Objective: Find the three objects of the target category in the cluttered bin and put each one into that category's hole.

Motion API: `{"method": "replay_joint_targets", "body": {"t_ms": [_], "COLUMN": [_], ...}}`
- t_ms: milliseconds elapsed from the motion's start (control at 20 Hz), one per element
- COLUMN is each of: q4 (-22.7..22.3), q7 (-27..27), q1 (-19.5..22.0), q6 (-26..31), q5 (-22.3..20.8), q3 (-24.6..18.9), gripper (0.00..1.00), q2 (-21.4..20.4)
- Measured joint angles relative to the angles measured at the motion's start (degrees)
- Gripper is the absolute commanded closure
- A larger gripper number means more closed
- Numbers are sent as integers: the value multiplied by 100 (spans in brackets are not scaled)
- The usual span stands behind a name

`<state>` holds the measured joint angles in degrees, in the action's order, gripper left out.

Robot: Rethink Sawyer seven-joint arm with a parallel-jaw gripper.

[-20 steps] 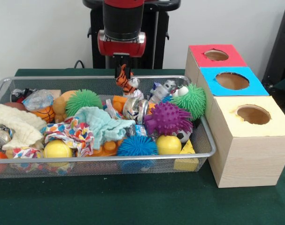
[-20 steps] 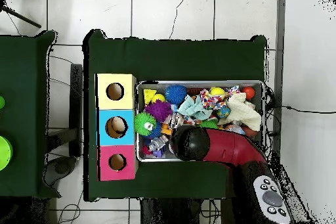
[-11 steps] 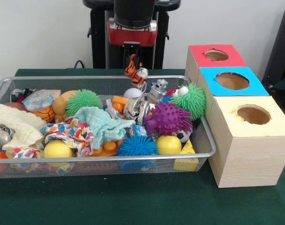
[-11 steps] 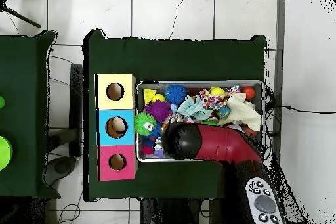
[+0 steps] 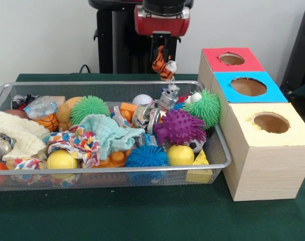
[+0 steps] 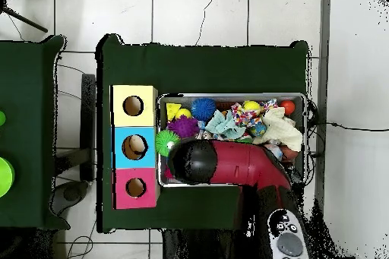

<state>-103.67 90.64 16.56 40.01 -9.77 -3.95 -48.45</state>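
- Above the silver wire-mesh bin's (image 5: 112, 86) far rim, the pincer (image 5: 161, 52) is clamped on a small orange-and-black striped tiger toy (image 5: 163, 64).
- Toy hangs clear of the clutter, near the red-topped wooden box (image 5: 231, 59).

The tiger toy (image 5: 163, 62) has orange and black stripes with a bit of white. The arm (image 5: 161, 20) is red and black. The three boxes have a red top (image 5: 231, 58), a blue top (image 5: 248, 86) and a pale yellow top (image 5: 271, 122). The spiky balls are purple (image 5: 180, 126), green (image 5: 88, 107) and blue (image 5: 146, 155). The worktop (image 5: 142, 211) is dark green.
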Motion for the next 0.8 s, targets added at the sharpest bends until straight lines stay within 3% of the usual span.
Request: {"method": "replay_joint_targets", "body": {"t_ms": [800], "q4": [-266], "q7": [6], "q1": [-781], "q6": [198], "q5": [605], "q3": [356], "gripper": [100], "q2": [-532]}}
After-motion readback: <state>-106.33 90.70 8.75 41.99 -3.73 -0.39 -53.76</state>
